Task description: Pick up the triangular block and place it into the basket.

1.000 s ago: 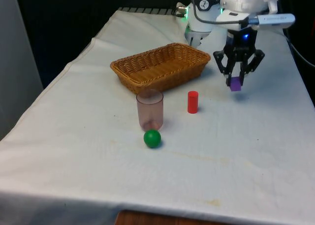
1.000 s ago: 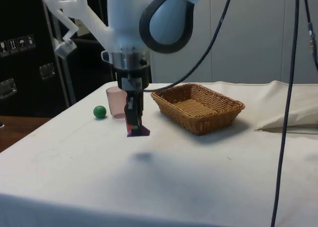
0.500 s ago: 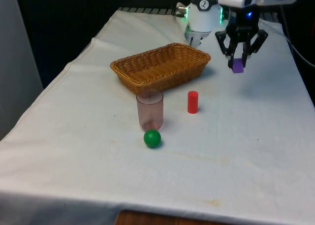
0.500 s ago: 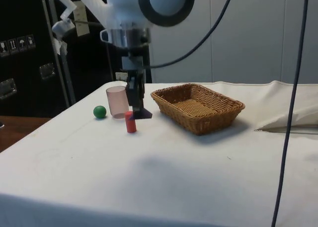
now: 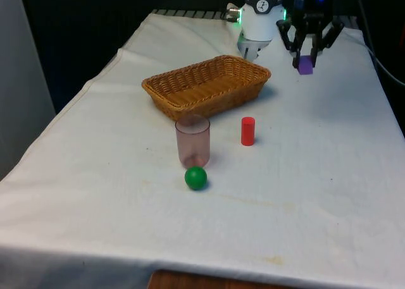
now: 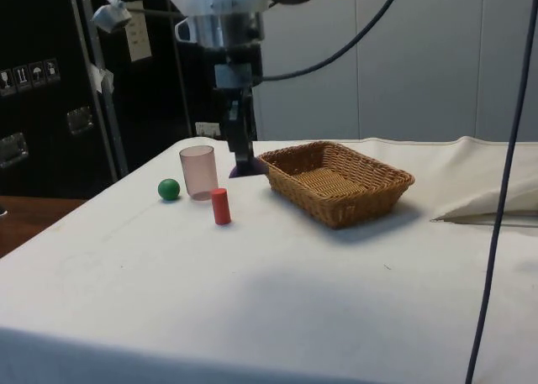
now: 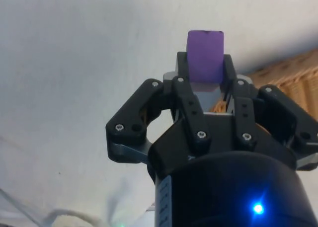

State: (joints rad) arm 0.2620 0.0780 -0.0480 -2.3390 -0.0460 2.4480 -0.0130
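One wicker basket on the desk, toward the far side. One translucent pink cup, upright, near the basket. One red cylinder, upright, to the front view's right of the cup. One green ball, just beside the cup on its near side. One purple block, up off the cloth, clamped in the one black pincer, to the front view's right of the basket. Five loose things counted in all: basket, cup, cylinder, ball, block.
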